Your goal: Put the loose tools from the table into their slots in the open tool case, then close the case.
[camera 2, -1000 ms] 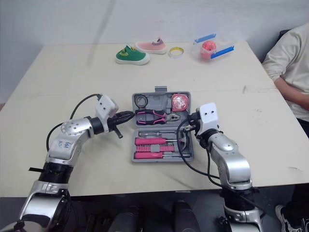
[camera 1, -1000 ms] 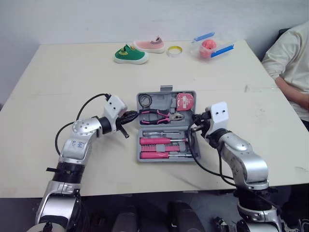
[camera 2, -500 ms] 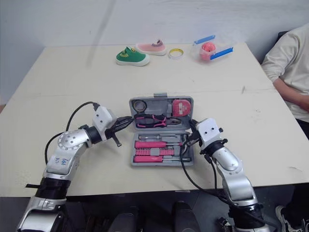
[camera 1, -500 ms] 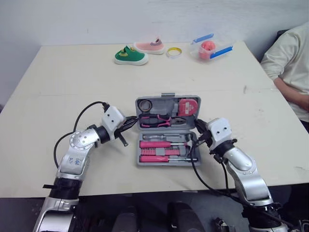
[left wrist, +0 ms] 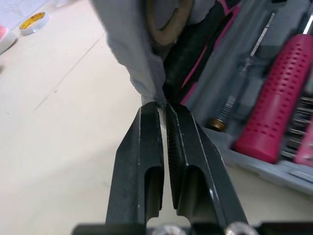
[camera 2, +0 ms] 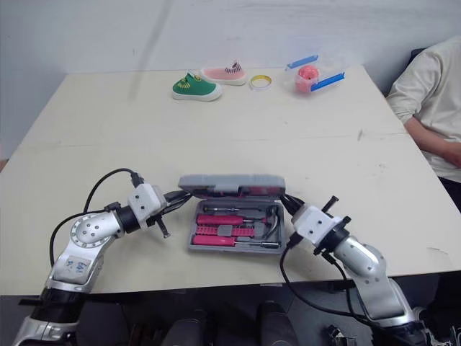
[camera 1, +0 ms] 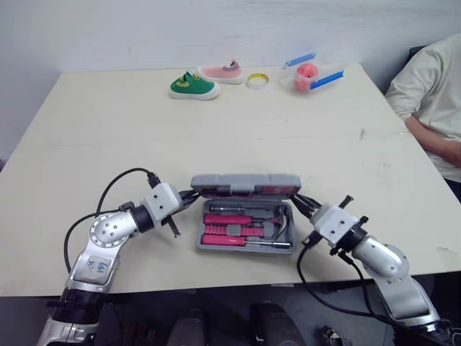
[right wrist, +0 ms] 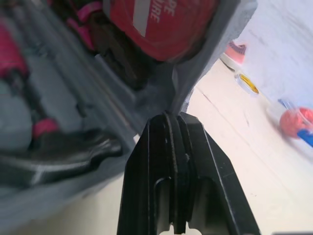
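Tool case [camera 1: 245, 244], grey, near the front of the worktop [camera 1: 108, 137]; lid [camera 1: 245, 183] tilted partway over the base, with left pincer [camera 1: 191, 195] and right pincer [camera 1: 300, 203] each pressed together on the thin rim at a lid corner. Hazards: so slight a fingertip hold may slip and let the lid flop, and uneven lowering may twist the hinge or skid the case. Pliers [left wrist: 195, 58] and tape measure [right wrist: 161, 19], carried in the lid, may drop from their slots and block closure.
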{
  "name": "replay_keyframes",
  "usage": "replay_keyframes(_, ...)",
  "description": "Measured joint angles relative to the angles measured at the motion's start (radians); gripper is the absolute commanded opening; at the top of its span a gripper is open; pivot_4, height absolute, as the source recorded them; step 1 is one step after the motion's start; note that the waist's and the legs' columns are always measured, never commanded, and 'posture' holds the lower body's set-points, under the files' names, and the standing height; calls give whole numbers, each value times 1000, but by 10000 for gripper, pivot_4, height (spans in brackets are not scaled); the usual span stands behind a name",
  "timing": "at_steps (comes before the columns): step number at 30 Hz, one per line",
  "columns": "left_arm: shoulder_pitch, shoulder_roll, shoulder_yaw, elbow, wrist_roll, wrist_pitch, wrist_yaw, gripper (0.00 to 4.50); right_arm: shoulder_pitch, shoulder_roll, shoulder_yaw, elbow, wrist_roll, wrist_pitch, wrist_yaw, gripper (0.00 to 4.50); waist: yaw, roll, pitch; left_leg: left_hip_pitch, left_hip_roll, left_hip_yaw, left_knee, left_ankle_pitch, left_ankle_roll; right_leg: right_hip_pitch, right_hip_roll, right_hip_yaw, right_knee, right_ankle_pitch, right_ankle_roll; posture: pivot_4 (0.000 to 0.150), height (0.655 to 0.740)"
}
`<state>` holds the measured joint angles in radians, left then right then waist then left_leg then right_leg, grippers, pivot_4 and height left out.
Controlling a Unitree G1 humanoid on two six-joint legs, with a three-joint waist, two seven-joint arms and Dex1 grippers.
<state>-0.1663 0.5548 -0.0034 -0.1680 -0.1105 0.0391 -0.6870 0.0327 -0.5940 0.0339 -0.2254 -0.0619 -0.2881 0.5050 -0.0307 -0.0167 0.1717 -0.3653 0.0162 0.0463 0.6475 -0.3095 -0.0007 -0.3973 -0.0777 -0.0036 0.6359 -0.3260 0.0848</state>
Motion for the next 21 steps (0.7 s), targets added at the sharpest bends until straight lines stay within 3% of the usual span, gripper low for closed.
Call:
replay_keyframes(2,28,14,11,-44,-30,49,-8,6437,24,-17,2,-4,3,-43,23,15248,-2,0,0,1,0,0,0,0,0,0,0,1,1,0,0,1500,7400)
replay_keyframes(4,119,95,46,-145,-116,152,-74,13510,83,-80,-13,-100,37,-67,78,24955,-6,2,2,0,2,0,-1,-1,-2,-1,1,1,1,-1,-1,1500,7400)
replay_keyframes(6,265,233,197,-266,-284,336,-176,21714,216,-212,-107,-315,197,58,172,34174,-6,4,7,-2,4,-2,-1,-2,-2,-2,1,-1,3,-1,-2,1500,7400)
replay_keyframes(9,444,434,507,-289,-522,612,-377,21714,447,-378,-351,-547,539,329,286,34174,2,0,8,0,5,-10,0,-2,-3,5,1,-9,-3,-3,-5,1500,7400)
replay_keyframes(11,474,492,648,-278,-604,697,-479,21714,519,-405,-448,-618,720,468,320,34174,8,-1,9,13,6,-14,-1,-4,-5,22,1,-14,-11,-4,-8,1500,7400)
replay_keyframes(12,458,503,649,-271,-610,699,-492,21714,531,-414,-479,-635,795,524,316,34174,15,2,8,15,6,-14,-1,-7,-6,27,-1,-14,-14,-13,-24,1500,7400)
replay_keyframes(16,134,469,462,-136,-546,661,-384,21714,515,-446,-468,-641,956,702,295,34174,52,4,7,10,7,-8,0,-4,-3,22,-5,-14,-14,-11,-22,1500,7400)
replay_keyframes(19,-20,416,319,-64,-482,609,-343,13473,477,-457,-428,-641,966,774,268,26004,52,3,6,6,7,-7,-1,-7,-1,19,-5,-15,-15,-2,-7,1500,7400)
replay_keyframes(21,-118,370,219,-3,-426,578,-321,3683,462,-469,-384,-642,924,800,276,15034,49,3,6,1,8,-7,0,-8,-2,14,-3,-15,-16,-3,-7,1500,7400)
